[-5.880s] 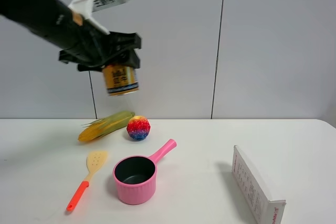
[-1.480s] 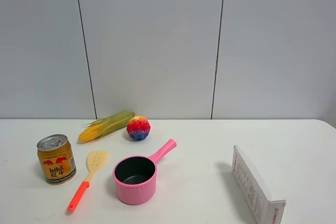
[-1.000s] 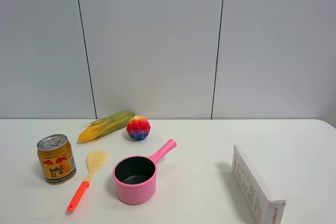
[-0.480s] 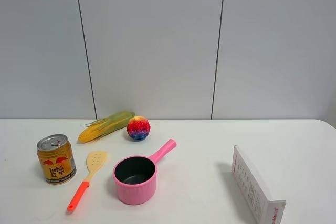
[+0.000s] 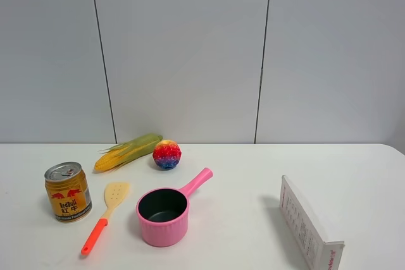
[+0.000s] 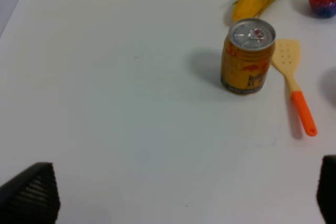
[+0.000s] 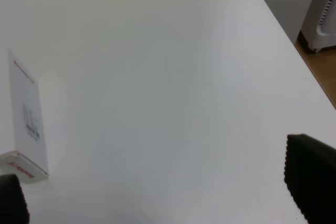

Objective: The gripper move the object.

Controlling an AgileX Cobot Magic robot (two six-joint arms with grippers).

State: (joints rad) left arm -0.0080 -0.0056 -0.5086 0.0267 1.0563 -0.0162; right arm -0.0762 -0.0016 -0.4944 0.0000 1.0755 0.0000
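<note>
The gold drink can (image 5: 68, 191) with a silver top stands upright on the white table at the left, free of any gripper. It also shows in the left wrist view (image 6: 248, 57). My left gripper (image 6: 176, 195) is open wide and empty, well back from the can, with only its black fingertips (image 6: 29, 192) showing. My right gripper (image 7: 160, 192) is open and empty over the right part of the table. Neither arm shows in the exterior high view.
A yellow spatula (image 5: 105, 216) with an orange handle lies just right of the can. A pink saucepan (image 5: 163, 215) stands to the right of it. A corn cob (image 5: 128, 151) and a multicoloured ball (image 5: 167, 154) lie at the back. A white box (image 5: 310, 227) stands at the right.
About six seconds ago the left gripper held the can high above the table. Now the can stands on the table at the left and the arm is gone from the exterior view. Lately nothing moves.
</note>
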